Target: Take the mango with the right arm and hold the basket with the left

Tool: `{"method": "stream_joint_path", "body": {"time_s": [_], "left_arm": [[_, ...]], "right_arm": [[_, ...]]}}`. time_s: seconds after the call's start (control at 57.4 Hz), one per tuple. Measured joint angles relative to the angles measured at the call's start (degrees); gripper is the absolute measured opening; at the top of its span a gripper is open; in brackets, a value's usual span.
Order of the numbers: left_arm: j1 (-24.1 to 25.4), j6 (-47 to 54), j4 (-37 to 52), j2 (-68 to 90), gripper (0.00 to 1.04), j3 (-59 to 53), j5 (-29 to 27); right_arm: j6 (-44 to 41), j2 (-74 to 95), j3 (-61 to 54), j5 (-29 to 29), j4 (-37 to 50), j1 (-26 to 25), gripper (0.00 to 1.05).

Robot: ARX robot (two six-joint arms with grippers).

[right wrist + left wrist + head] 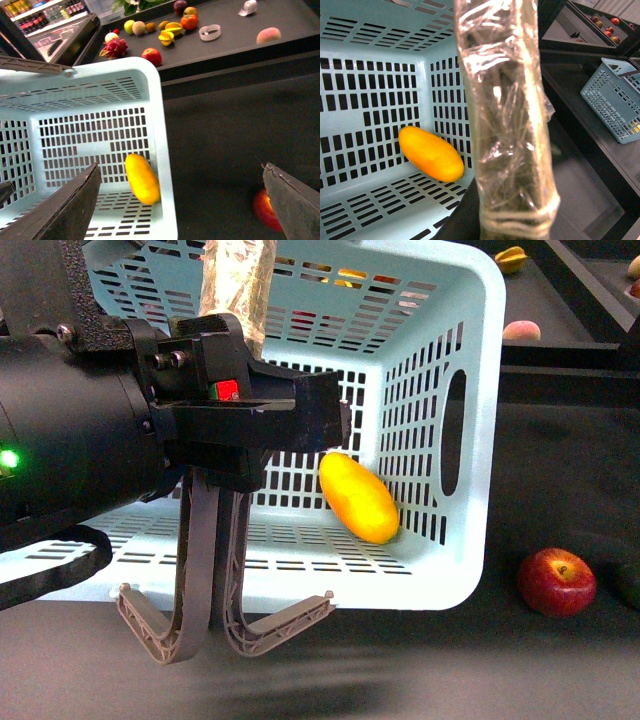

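Observation:
The turquoise basket [470, 390] is tipped on its side with its opening toward me, and my right gripper's two ribbed fingers [200, 580] hang down. The yellow-orange mango [358, 497] lies inside against the lower wall; it also shows in the left wrist view [431, 153] and the right wrist view [142, 178]. My left gripper [238, 290], wrapped in clear film [502, 100], is shut on the basket [370, 75]; the contact itself is hidden. My right gripper [180, 170] is open and empty above the basket's [100, 85] rim, apart from the mango.
A red apple [556, 582] lies on the dark table right of the basket. A raised shelf behind holds a starfruit [511, 258], a peach [521, 331] and several other fruits [152, 56]. A second basket [615, 100] stands further off.

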Motion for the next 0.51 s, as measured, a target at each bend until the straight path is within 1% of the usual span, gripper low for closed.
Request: {"method": "stream_joint_path", "body": {"time_s": [0.07, 0.174, 0.436, 0.471, 0.488, 0.506], "left_arm": [[0.0, 0.0, 0.0, 0.0, 0.08, 0.0, 0.0], [0.0, 0.0, 0.0, 0.0, 0.08, 0.0, -0.3], [0.0, -0.1, 0.0, 0.0, 0.08, 0.0, -0.3], [0.0, 0.0, 0.0, 0.0, 0.08, 0.0, -0.3], [0.0, 0.0, 0.0, 0.0, 0.08, 0.0, -0.3], [0.0, 0.0, 0.0, 0.0, 0.08, 0.0, -0.3]], "right_arm": [[0.8, -5.4, -2.0, 1.4, -3.4, -0.2, 0.97], [2.7, -13.2, -4.4, 4.4, -7.6, -2.0, 0.97], [3.5, -15.3, -4.6, 4.7, -8.0, -2.6, 0.97], [1.2, -15.6, -5.9, 4.8, -3.9, -2.8, 0.92], [-1.7, -16.0, -7.7, 4.4, 1.0, -3.3, 0.87], [-3.5, -16.4, -8.8, 4.1, 3.7, -3.7, 0.84]]}}
